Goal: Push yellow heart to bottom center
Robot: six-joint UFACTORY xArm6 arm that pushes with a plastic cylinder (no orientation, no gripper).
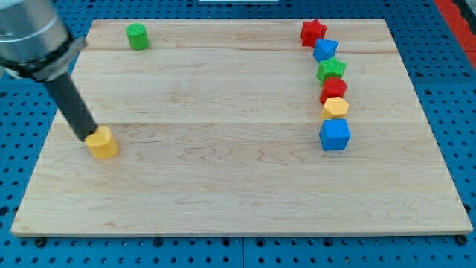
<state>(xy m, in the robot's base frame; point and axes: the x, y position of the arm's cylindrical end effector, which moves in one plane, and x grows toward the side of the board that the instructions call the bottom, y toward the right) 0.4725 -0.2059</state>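
Wooden board (238, 201), its near edge toward the view's bottom, resting on a blue perforated surface (22, 156). Yellow heart (102, 143) lies near the board's left edge, about mid-height; its heart outline is hard to make out from this angle, reading as a rounded yellow lump. The dark rod slants down from the view's upper left, where the arm is cut off by the frame. My tip (88, 136) touches the heart's upper-left side; it carries nothing. Green cylinder (137, 36) stands at top left. A column at right: red star (313, 32), blue block (325, 50), green star (332, 71), red block (333, 90), yellow block (335, 108), blue cube (335, 135).
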